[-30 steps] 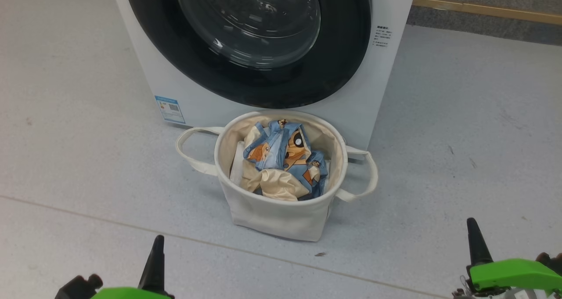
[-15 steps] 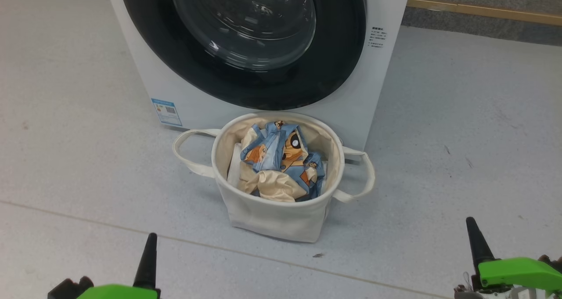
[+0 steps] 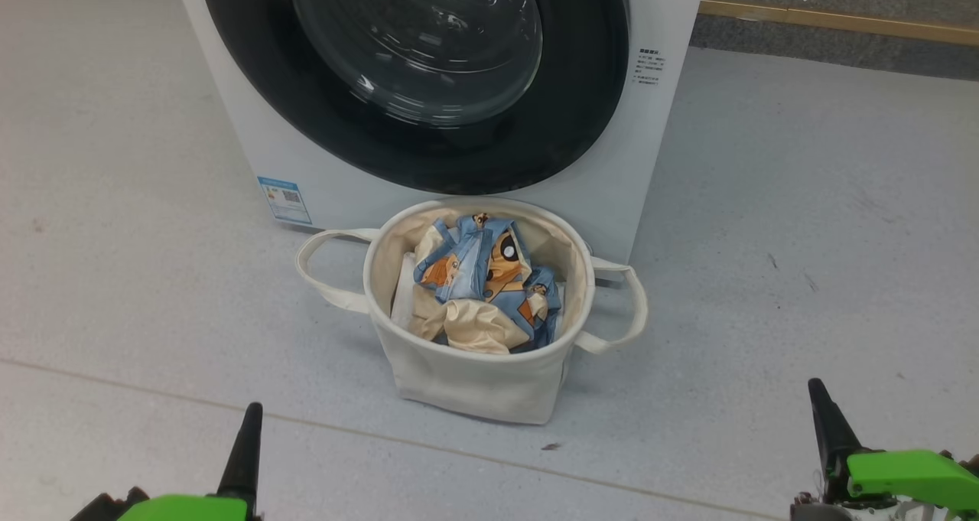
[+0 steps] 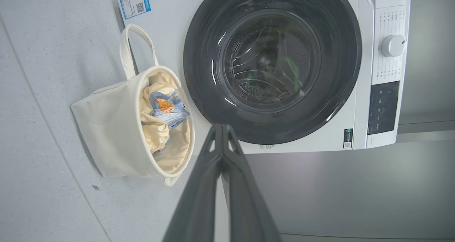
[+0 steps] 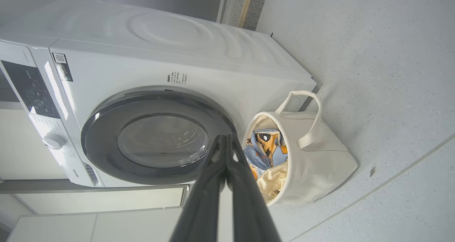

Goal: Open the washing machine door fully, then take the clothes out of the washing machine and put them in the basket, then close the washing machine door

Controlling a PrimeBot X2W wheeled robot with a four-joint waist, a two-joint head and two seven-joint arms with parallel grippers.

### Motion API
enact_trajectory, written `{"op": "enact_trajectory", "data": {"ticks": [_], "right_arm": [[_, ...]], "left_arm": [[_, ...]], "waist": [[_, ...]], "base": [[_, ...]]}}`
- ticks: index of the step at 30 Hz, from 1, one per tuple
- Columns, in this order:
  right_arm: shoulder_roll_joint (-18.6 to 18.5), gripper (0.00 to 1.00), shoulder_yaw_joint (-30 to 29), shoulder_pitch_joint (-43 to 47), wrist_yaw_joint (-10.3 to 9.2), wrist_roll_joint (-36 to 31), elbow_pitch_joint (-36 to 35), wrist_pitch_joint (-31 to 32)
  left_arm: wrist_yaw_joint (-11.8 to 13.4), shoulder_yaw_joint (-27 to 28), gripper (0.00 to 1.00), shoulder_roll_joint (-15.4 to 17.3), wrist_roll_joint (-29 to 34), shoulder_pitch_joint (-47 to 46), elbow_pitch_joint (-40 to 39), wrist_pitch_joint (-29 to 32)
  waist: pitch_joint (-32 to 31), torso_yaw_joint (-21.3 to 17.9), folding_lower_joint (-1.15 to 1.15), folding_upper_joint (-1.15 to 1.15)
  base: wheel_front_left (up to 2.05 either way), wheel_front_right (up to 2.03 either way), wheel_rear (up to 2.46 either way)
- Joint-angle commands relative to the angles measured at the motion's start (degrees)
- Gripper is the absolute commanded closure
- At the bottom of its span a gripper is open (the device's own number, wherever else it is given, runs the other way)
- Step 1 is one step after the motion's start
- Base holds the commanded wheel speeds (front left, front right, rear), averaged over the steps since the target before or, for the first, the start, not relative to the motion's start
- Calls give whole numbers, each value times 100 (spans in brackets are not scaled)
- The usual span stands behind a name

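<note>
Left gripper (image 4: 221,128) fingers pressed tip to tip, holding nothing, low and well back from everything. Right gripper (image 5: 226,138) same: closed, empty, parked at the lower right of the head view. Next out, the basket (image 3: 474,387) stands upright on the floor (image 3: 803,200), just in front of the washing machine (image 3: 639,161), rim open upward, both loop handles sticking out sideways. The clothes (image 3: 474,272), blue and cream cartoon print, sit bunched inside it, nothing draped over the rim. Behind, the washing machine door (image 3: 417,47) looks flush against the front panel, no gap seen from either wrist view; drum behind the glass looks empty, though reflections make that hard to confirm. Judgement: all three parts look done, this is the final check. To finish well: confirm the latch has caught; if not, push with closed tips on the black rim, not the glass bulge. Keep both arms clear of the basket handles so it doesn't tip.
</note>
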Motion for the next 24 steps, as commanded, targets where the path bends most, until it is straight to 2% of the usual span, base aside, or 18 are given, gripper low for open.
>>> {"op": "enact_trajectory", "data": {"ticks": [1, 19, 24], "right_arm": [[-49, 100, 65, -327, 1, 177, -168, 83], [-55, 100, 9, -395, 1, 1282, -139, 386], [-55, 100, 9, -395, 1, 1282, -139, 386]], "left_arm": [[-48, 214, 100, 98, -185, -292, -155, 47], [-141, 497, 100, 96, -1387, -357, -130, 361], [-141, 511, 100, 86, -1375, -358, -130, 372]], "waist": [[-3, -6, 0, 0], [-42, -88, 0, 0], [-42, -88, 0, 0]], "base": [[0, 0, 0], [0, 0, 0], [0, 0, 0]]}}
